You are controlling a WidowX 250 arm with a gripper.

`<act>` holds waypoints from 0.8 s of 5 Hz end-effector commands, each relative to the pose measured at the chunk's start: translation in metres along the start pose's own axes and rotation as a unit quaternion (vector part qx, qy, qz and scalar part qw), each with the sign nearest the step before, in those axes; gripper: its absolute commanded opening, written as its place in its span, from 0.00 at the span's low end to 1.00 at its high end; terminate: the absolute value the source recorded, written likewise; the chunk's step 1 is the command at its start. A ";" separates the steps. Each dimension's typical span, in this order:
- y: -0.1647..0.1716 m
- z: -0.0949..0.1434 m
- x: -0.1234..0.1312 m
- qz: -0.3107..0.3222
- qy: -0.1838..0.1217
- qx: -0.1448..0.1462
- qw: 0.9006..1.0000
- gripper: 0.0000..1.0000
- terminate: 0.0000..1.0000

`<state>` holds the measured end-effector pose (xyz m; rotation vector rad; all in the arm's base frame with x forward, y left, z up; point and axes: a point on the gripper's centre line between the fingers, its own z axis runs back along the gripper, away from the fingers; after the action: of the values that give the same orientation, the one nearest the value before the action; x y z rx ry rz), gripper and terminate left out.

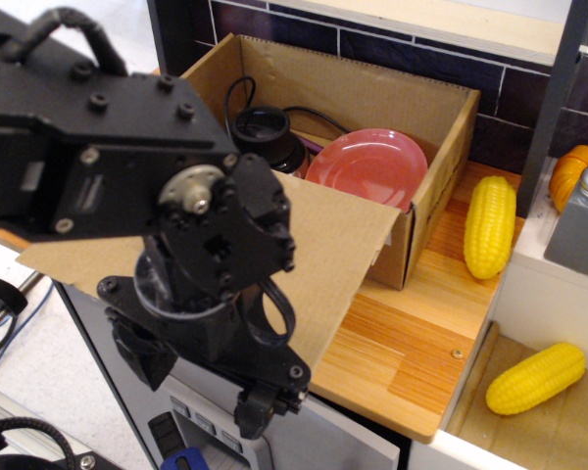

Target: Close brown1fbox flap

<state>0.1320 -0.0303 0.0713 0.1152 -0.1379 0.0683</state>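
We see a black robot arm filling the left half of the view, angled downward over the wooden counter. Behind it, toward the counter's back edge against a dark tiled wall, sits an open brown cardboard box. Its large front flap lies folded outward and roughly level, reaching toward the counter's front-left corner, partly hidden by the arm. Inside the box we see a pink plate leaning beside a black round object with a cable. The gripper hangs below the flap's front edge; we cannot tell whether it is wide or narrow. One yellow corn cob lies just right of the box. A second corn cob rests lower, past the counter's right edge.
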 end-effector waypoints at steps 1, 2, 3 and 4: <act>0.000 0.000 0.000 0.000 0.000 0.000 1.000 1.00 0.00; -0.002 -0.012 -0.005 0.015 -0.022 -0.011 1.000 1.00 0.00; -0.002 -0.022 -0.006 0.025 -0.056 -0.020 0.998 1.00 0.00; 0.002 -0.027 -0.002 0.028 -0.091 -0.030 0.995 1.00 0.00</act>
<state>0.1321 -0.0234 0.0422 0.0623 -0.3432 0.1025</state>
